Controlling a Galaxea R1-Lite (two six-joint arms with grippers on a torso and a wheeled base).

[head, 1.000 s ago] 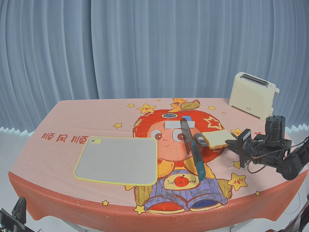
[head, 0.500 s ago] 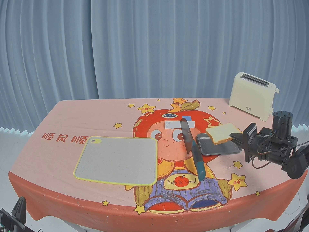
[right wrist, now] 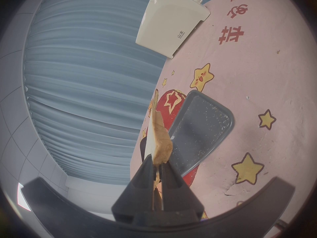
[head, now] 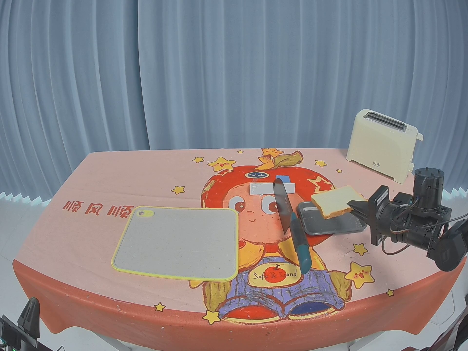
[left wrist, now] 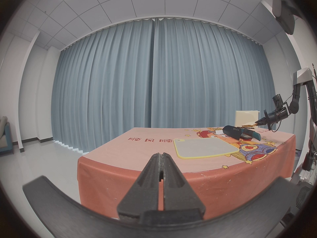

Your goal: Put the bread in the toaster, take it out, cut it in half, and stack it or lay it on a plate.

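My right gripper [head: 355, 204] is shut on the edge of a slice of bread [head: 336, 201], holding it in the air just above the dark grey plate [head: 336, 226]. The right wrist view shows the bread [right wrist: 158, 139] pinched between the fingers, with the plate [right wrist: 201, 129] under it. The cream toaster [head: 384, 144] stands at the table's far right corner, behind the gripper. A knife [head: 291, 224] with a blue handle lies left of the plate. A grey cutting board [head: 180, 242] with a yellow rim lies at the front left. My left gripper [left wrist: 161, 169] is shut on nothing, off the table's left side.
A small white and blue block [head: 272, 186] lies behind the knife's tip. The table carries a printed cartoon cloth [head: 97, 181]. A blue curtain hangs behind the table.
My right gripper lifted the bread off the plate and drew it up and to the right within the first half second. It has held still since then.
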